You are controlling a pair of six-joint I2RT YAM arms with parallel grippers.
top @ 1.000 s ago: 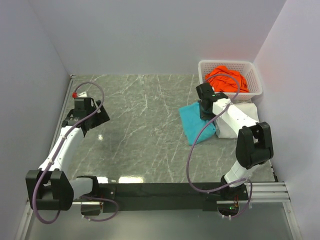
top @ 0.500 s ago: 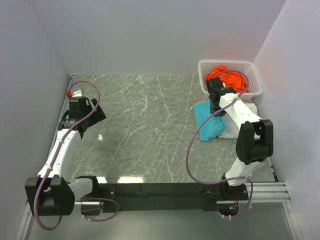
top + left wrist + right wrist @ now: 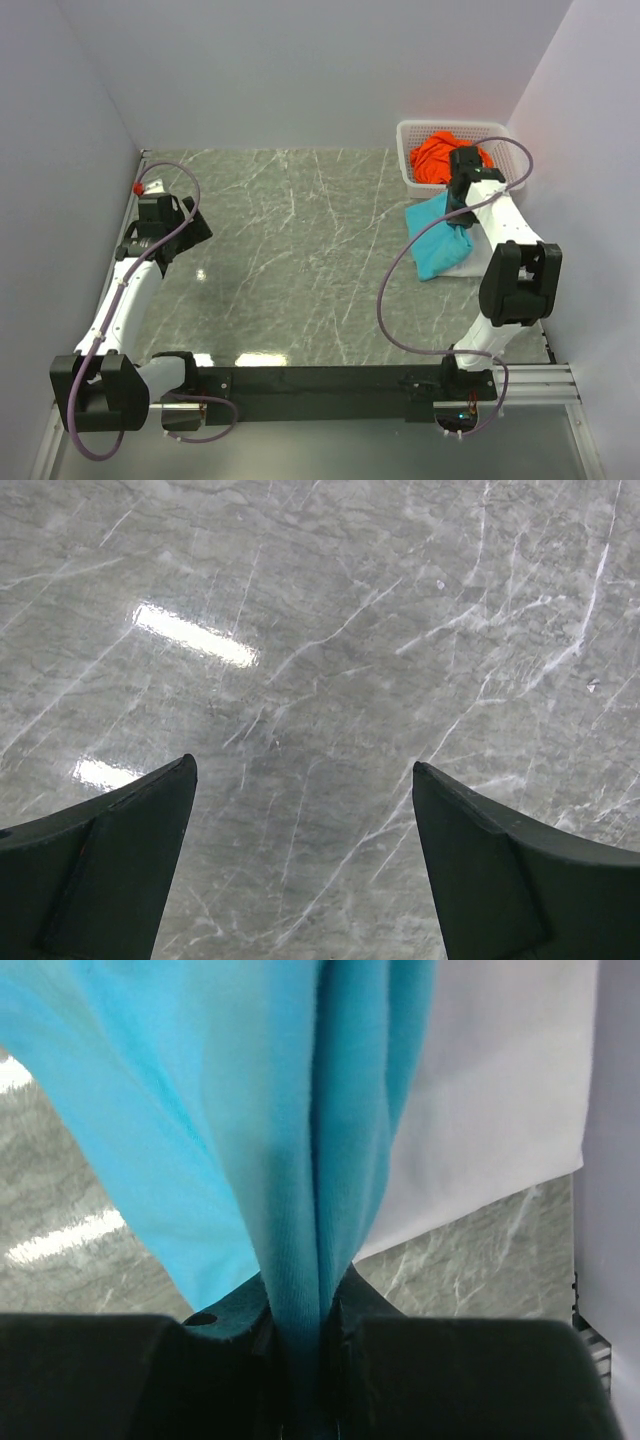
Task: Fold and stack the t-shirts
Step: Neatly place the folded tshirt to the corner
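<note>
Since the previous frame the right gripper (image 3: pixel 458 205) has shifted further toward the far right corner, taking the teal t-shirt (image 3: pixel 435 240) with it. The shirt's bulk has left the open marble. The left gripper (image 3: pixel 192 226) has not changed position.

Right gripper: jaws pressed onto a gathered fold of the teal t-shirt (image 3: pixel 250 1110). In the wrist view the cloth runs out from between the jaws in long vertical pleats and fans wider away from them. The gripper's own point of hold (image 3: pixel 300 1310) is filled with fabric; no gap is visible.

White t-shirt (image 3: pixel 490 1110): lies flat beneath and to one side of the held cloth, partly covered by it. In the overhead view the white t-shirt (image 3: pixel 478 262) shows past the teal one on the near and right sides of the jaws.

Orange t-shirt (image 3: pixel 438 158): bunched inside the white lattice basket (image 3: pixel 415 128), just beyond the right jaws.

Left gripper (image 3: pixel 302 767): jaws spread wide, nothing between them, only bare marble table (image 3: pixel 350 600) beneath. All three shirts are well apart from it.
</note>
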